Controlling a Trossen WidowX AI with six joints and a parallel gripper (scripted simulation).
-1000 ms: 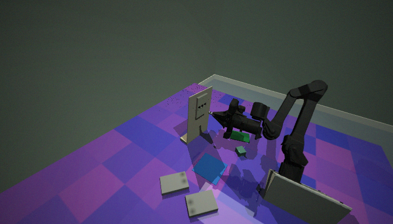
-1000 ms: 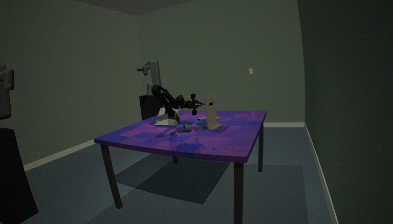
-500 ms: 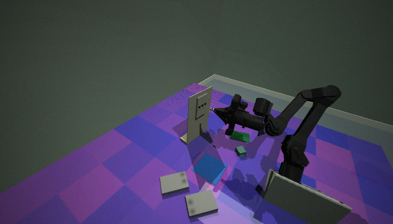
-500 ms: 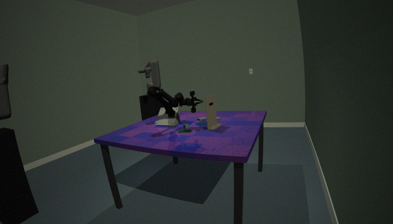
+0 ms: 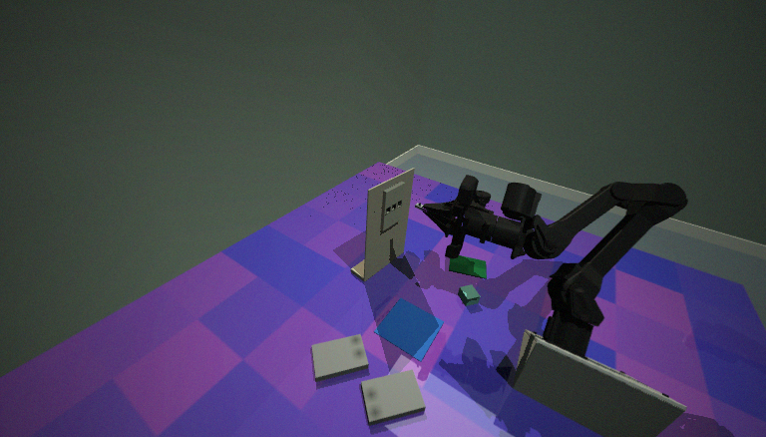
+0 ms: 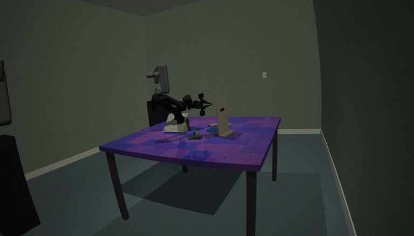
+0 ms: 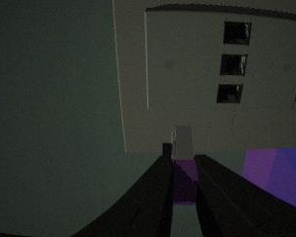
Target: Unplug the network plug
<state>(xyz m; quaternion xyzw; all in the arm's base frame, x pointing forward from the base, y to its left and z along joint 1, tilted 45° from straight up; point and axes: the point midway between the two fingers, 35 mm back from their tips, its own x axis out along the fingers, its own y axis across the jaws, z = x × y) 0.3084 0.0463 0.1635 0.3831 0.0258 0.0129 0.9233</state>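
While the black parallel-jaw gripper hangs level with the sockets and just clear of the tall beige upright panel, I read its fingers as nearly closed on a small pale network plug. That plug shows in the wrist view as a light block protruding beyond the dark fingertips; it is too small for me to make out the tab.

All three square sockets on the raised faceplate look dark and unoccupied, so I judge the plug to be out of its socket and carried in the air between panel and arm. The fingers point horizontally at the faceplate, which suits a straight pull along the socket axis: any tilt would bind the plug body against the socket walls.

The flat blue marked square lies on the purple chequered table in front of the panel's foot, well apart from the gripper and lower. I judge the remaining work to be carrying, lowering, releasing and retreating.

Obstacles near that path:
1. A dark green flat tile lies beneath the wrist.
2. A small green cube sits beside the square.
3. Two grey slabs lie just past the square.

A descent should avoid the cube, since contact counts against the finish.
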